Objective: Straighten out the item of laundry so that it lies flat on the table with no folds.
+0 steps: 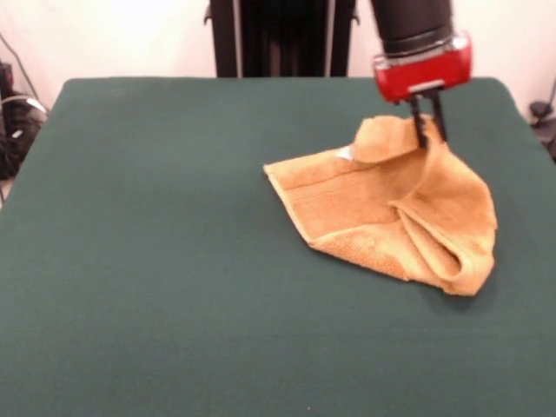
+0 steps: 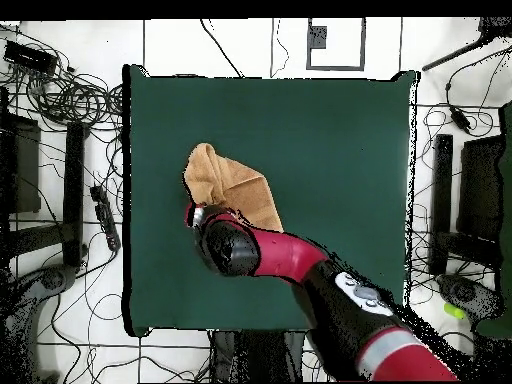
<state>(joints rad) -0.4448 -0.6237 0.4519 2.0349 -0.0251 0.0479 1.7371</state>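
Gripper (image 1: 429, 132) has its jaws pinched on a raised corner of the orange towel (image 1: 373, 204), bunched on the green desk (image 1: 156, 261); best drag outward, low and slow, unrolling the doubled layer.

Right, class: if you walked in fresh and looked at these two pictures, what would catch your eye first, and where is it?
First, the golden-orange towel, crumpled and folded over itself on the right part of the dark green table in the front view. Then the red and black arm coming down from above, its claw shut on the towel's raised far edge. The overhead view shows the arm covering part of the towel.
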